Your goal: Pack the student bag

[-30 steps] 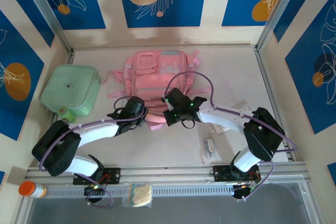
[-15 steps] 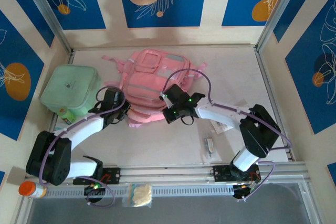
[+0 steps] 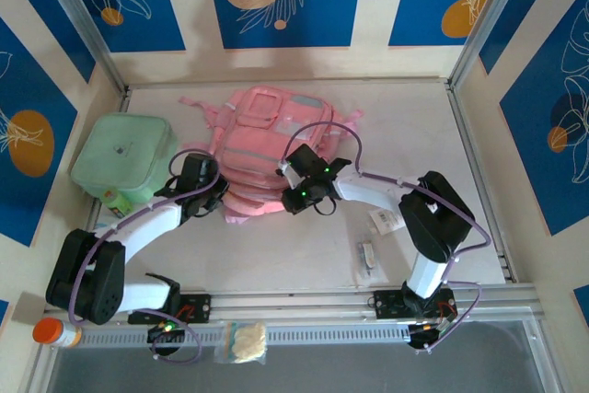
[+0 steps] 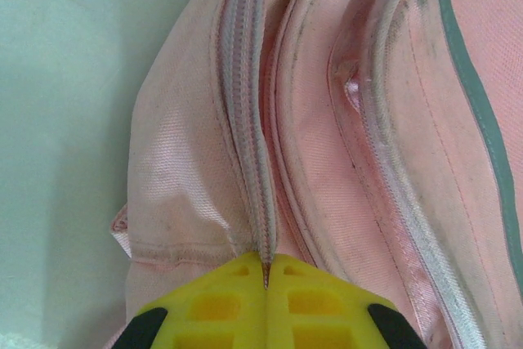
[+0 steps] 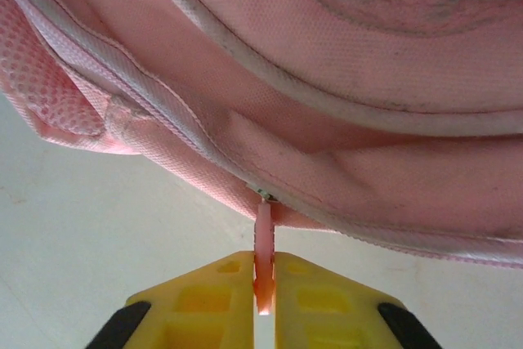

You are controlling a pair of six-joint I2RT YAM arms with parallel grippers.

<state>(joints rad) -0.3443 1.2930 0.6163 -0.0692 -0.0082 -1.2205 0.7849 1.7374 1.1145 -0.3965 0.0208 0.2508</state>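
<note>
Bag: your pink bag (image 3: pixel 267 131) lies flat mid-tabletop, toward the back wall, with its front pockets up and its straps spread at the far end.
Zip: in the left wrist view a closed zip (image 4: pixel 245 104) runs down the bag's side and ends right at your left claw's fingers.
Pull tab: in the right wrist view a pink pull tab (image 5: pixel 263 255) hangs from the bag's near edge, just above the bare tabletop.
Left claw: your left claw (image 4: pixel 265 271) is clenched, yellow fingers pressed together with the end of the zip pinched between them. From above you see it (image 3: pixel 215 194) at the bag's near-left corner.
Right claw: your right claw (image 5: pixel 263 284) is slightly open around the pull tab, which stands upright in the narrow slit between the fingers. From above it (image 3: pixel 290 196) sits at the bag's near edge, right of the left claw.
Case: a mint-green case (image 3: pixel 124 158) lies to the left of the bag, near it but apart.
Tabletop: the pale tabletop (image 3: pixel 433 135) holds a small white tag and a small clear packet to the right of the bag.
Near rail: you have an orange-capped bottle (image 3: pixel 55 331) at the left end and a small packet (image 3: pixel 241 340) between the arm bases.
</note>
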